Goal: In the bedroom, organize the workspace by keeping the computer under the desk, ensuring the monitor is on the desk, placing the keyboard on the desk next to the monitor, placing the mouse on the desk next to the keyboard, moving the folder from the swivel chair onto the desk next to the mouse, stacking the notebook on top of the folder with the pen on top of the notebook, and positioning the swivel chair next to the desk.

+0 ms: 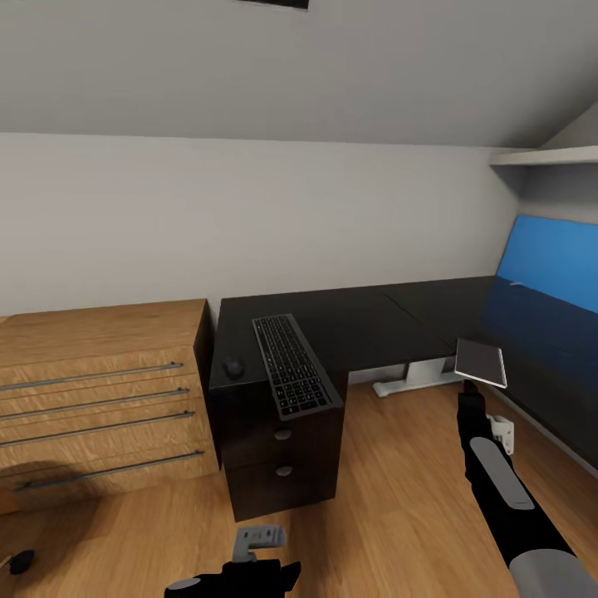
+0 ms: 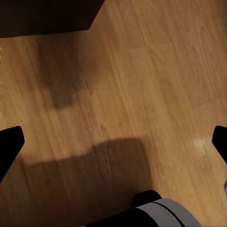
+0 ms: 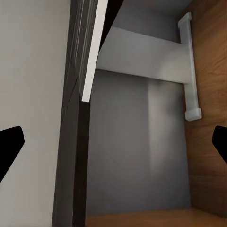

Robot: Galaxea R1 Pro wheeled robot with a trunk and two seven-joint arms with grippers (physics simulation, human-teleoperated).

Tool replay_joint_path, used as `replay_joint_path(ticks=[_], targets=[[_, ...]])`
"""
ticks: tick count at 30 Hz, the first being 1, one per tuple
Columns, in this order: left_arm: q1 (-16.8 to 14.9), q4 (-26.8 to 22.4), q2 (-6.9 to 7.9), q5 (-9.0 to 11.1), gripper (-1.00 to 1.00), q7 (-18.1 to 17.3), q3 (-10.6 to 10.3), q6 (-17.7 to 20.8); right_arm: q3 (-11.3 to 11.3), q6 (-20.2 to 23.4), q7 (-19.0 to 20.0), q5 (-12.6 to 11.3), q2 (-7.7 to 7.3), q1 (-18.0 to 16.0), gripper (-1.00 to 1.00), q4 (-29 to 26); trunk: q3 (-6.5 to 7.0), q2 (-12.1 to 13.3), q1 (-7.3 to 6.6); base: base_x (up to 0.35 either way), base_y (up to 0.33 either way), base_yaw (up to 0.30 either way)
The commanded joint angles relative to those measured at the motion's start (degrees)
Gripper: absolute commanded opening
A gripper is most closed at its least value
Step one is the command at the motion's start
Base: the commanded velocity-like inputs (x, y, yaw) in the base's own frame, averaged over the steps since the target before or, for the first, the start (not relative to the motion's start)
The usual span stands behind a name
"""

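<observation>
The black desk (image 1: 374,320) runs along the wall and turns down the right side. On its left end, above the drawer unit (image 1: 282,453), the keyboard (image 1: 292,364) lies with its near end overhanging, and the mouse (image 1: 234,366) sits just to its left. The grey notebook (image 1: 481,362) is at the desk's inner corner, past the edge; its pale edge (image 3: 92,52) shows beside the desk edge. My right gripper (image 3: 113,142) is open just below it, with nothing between the fingers. My left gripper (image 2: 113,142) hangs open over the wooden floor. Monitor, folder, pen, swivel chair and computer are out of view.
A light wooden dresser (image 1: 100,390) stands against the desk's left end. A long blue panel (image 1: 548,257) lines the right wall under a white shelf (image 1: 544,155). The desk's white leg (image 1: 407,382) stands on the wooden floor (image 1: 399,498), and a small dark object (image 1: 21,561) lies at the lower left.
</observation>
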Motion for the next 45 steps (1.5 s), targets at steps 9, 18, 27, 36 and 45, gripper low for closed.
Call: replay_joint_path(ticks=[9,18,27,36,45], targets=[[0.0,0.5,0.22,0.6,1.00,0.4,0.0,0.1,0.1,-0.2,-0.1,-0.4,-0.23,0.0,1.00,-0.1,-0.05,0.0,0.00,0.000,0.000,0.000],[0.0,1.0,0.27,0.6,1.00,0.3,0.0,0.0,0.0,-0.3,-0.1,-0.4,-0.24,0.0,1.00,-0.1,-0.05,0.0,0.00,0.140,0.000,0.000],[0.0,1.4,0.27,0.6,1.00,0.2,-0.1,0.0,0.0,-0.4,-0.1,-0.4,-0.24,0.0,1.00,-0.1,-0.05,0.0,0.00,0.091,0.000,0.000],[0.0,1.8,0.20,0.6,1.00,0.2,-0.2,0.0,-0.4,-0.4,-0.2,-0.4,-0.32,0.0,1.00,-0.1,-0.05,0.0,0.00,0.164,0.000,0.000],[0.0,2.6,0.19,0.6,1.00,0.2,-0.3,0.0,-1.7,-0.4,-0.3,-0.4,-2.09,0.0,1.00,-0.1,-0.05,0.0,0.00,0.117,0.000,0.000]])
